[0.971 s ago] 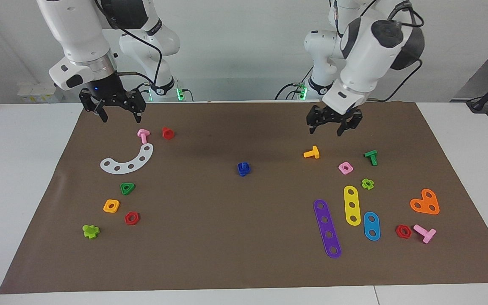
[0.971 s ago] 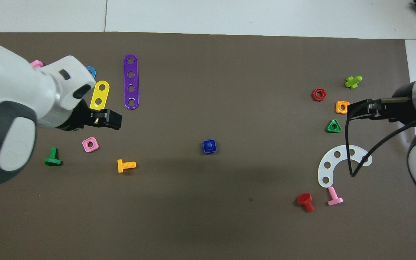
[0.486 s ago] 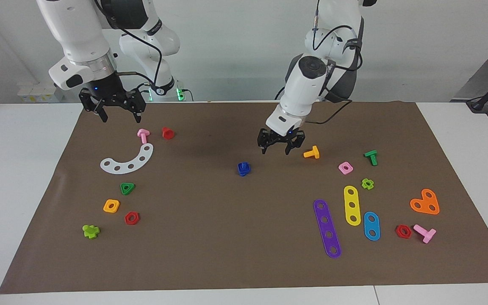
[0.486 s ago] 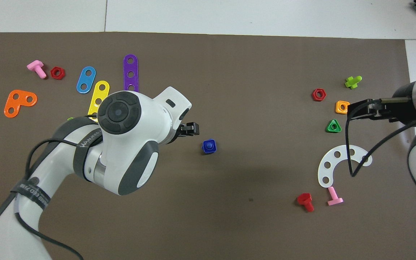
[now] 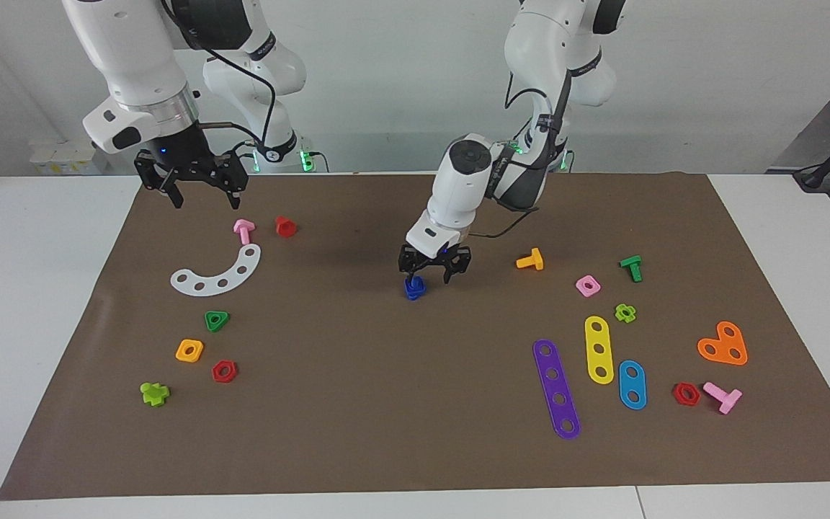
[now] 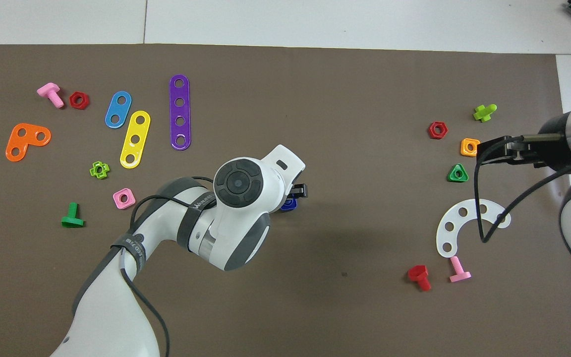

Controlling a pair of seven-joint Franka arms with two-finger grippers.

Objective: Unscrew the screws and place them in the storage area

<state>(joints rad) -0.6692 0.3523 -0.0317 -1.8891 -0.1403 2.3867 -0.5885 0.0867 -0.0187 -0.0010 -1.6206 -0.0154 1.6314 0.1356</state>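
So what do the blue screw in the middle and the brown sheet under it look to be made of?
The blue screw, under the left end effector: probably moulded plastic, going by its uniform saturated colour and chunky toy shape. The brown sheet: matte, thin, likely paper or felt; it shows no glare and a slight ripple at one edge.

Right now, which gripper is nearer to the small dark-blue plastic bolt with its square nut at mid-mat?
Left. The left gripper is open just above the dark-blue bolt, fingers not yet around it. The right gripper waits, open, at the right arm's end, over the mat's edge by the orange nut.
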